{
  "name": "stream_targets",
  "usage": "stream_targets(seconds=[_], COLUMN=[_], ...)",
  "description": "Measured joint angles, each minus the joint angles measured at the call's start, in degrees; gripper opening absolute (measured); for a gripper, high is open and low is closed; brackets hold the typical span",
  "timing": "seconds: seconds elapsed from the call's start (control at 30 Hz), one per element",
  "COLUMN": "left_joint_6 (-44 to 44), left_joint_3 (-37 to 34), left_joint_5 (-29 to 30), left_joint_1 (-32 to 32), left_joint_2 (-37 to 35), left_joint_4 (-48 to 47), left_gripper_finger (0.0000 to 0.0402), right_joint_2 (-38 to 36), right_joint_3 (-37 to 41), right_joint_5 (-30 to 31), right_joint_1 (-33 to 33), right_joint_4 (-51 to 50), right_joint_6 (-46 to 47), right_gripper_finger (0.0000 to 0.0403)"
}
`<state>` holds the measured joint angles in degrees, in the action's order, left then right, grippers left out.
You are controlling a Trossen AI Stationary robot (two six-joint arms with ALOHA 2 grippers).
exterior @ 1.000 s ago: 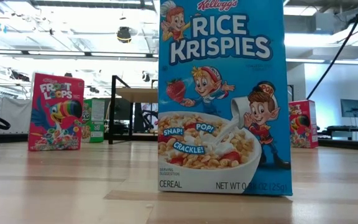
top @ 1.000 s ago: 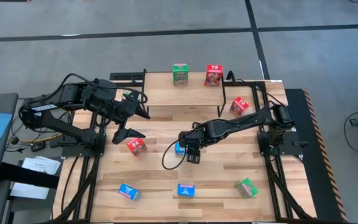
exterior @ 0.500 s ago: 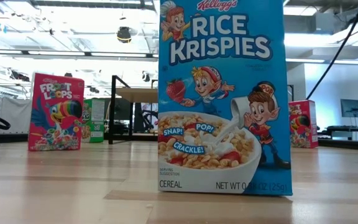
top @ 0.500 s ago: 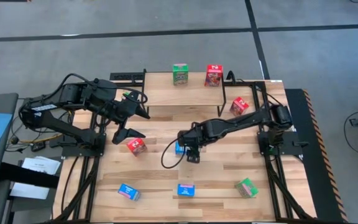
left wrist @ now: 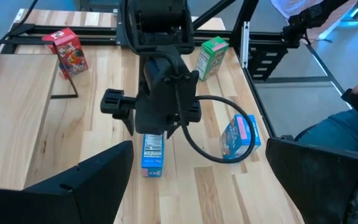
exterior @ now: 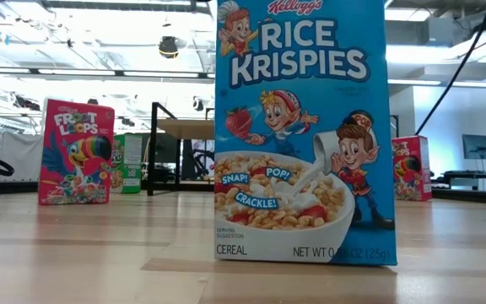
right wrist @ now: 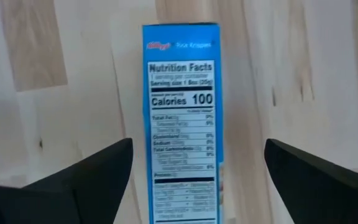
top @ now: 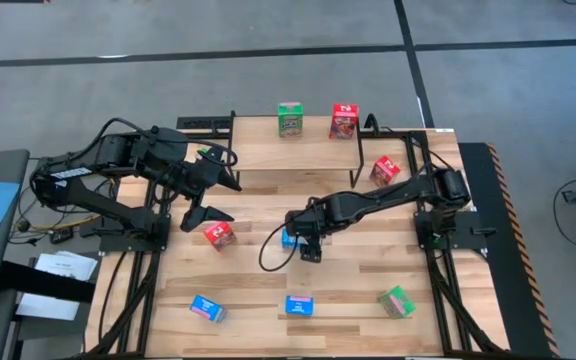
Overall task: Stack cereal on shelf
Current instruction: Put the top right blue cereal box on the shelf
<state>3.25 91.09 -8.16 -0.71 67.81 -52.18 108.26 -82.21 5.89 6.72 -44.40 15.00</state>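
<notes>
With my right gripper (top: pixel 302 243) hanging spread over the table's middle, its fingers (right wrist: pixel 79 177) stand either side of a blue cereal box (right wrist: pixel 183 118) lying flat, touching neither face. My left gripper (top: pixel 214 198), also spread wide and holding nothing, hovers to the left above a red box (top: pixel 218 234). Nearer the front edge lie two blue boxes (top: pixel 299 305) and a green one (top: pixel 397 300). Farther off, the shelf (top: pixel 298 152) carries a green box (top: pixel 289 119) and a red box (top: pixel 343 121).
</notes>
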Motion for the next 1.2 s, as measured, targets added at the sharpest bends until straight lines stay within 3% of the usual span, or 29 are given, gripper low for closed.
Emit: stream_targets(seconds=[0.47,0.9,1.2], left_joint_6=[0.0,0.0,0.0], left_joint_3=[0.0,0.0,0.0], left_joint_5=[0.0,0.0,0.0], left_joint_1=[0.0,0.0,0.0], left_joint_2=[0.0,0.0,0.0], left_joint_4=[0.0,0.0,0.0], left_gripper_finger=[0.0358,0.0358,0.0358], right_joint_2=[3.6,3.6,3.6], right_joint_3=[0.0,0.0,0.0], right_joint_5=[-1.8,-1.8,-1.9], right_joint_1=[0.0,0.0,0.1], right_joint_4=[1.0,1.4,1.4], right_joint_6=[0.2,0.1,0.0], right_gripper_finger=[0.0373,0.0252,0.0194])
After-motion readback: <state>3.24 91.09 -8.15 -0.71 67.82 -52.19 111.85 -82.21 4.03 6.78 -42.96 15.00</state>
